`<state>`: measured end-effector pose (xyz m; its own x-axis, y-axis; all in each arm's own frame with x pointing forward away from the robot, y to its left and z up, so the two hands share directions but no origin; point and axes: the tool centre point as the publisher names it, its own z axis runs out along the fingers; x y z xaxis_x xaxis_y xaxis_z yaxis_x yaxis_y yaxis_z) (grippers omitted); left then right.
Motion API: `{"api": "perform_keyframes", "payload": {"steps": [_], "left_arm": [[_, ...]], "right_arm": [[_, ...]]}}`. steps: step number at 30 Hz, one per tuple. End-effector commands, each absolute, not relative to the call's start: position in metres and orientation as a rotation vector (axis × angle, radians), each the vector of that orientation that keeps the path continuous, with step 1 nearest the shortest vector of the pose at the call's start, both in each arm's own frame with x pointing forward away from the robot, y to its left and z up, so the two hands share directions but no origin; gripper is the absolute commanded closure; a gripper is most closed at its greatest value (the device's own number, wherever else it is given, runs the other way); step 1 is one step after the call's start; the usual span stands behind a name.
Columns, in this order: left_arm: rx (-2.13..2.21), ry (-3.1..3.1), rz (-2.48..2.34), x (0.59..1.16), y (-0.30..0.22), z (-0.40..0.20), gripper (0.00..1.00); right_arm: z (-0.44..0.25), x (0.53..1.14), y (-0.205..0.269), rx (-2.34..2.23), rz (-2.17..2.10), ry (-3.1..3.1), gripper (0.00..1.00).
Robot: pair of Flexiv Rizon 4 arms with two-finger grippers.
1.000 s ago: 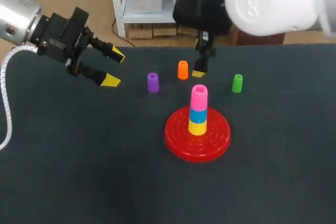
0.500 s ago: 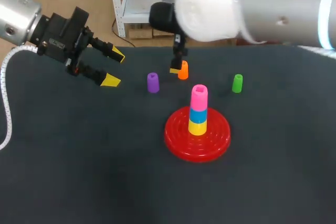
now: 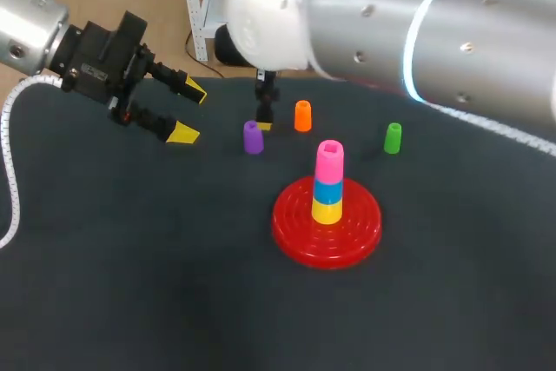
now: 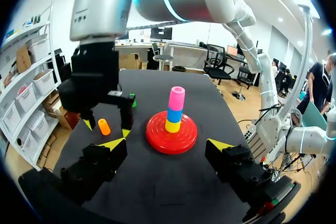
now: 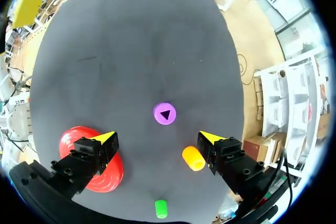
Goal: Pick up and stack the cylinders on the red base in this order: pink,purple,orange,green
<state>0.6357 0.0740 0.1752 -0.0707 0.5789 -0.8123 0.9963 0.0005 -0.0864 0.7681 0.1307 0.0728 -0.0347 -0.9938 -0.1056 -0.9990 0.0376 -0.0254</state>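
Note:
The red base [image 3: 347,236] carries a yellow, a blue and a pink cylinder [image 3: 329,161] stacked upright. Behind it stand the purple cylinder [image 3: 253,137], the orange cylinder [image 3: 302,115] and the green cylinder [image 3: 393,138], each alone on the table. My right gripper [image 3: 262,121] hangs open just behind and above the purple one. In the right wrist view the purple cylinder [image 5: 165,114] lies under the open right gripper [image 5: 157,137], a little ahead of its tips, with the orange cylinder [image 5: 193,158] beside one finger. My left gripper [image 3: 184,110] stands open and empty at the far left.
The dark table top [image 3: 174,284] is bare at the front and left. My right arm's thick white link [image 3: 417,32] spans the back of the table above the cylinders. In the left wrist view the red base [image 4: 157,139] lies ahead of the left gripper [image 4: 167,144].
My right arm has swung leftward, carrying its open gripper from beside the orange cylinder to over the purple one. The left arm and all cylinders stayed put.

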Motion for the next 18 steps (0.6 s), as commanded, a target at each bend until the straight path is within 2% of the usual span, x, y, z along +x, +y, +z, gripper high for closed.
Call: {"api": "perform_keyframes", "payload": {"steps": [1,18], "left_arm": [[1.633,1.703,-0.936,0.636,0.075,0.175,0.0],[1.633,1.703,-0.936,0.636,0.075,0.175,0.0]], "right_arm": [[0.065,0.777,0.136,-2.137,0.101,2.215,0.0],[0.043,0.771,0.154,-2.155,0.078,2.193,0.0]]}}
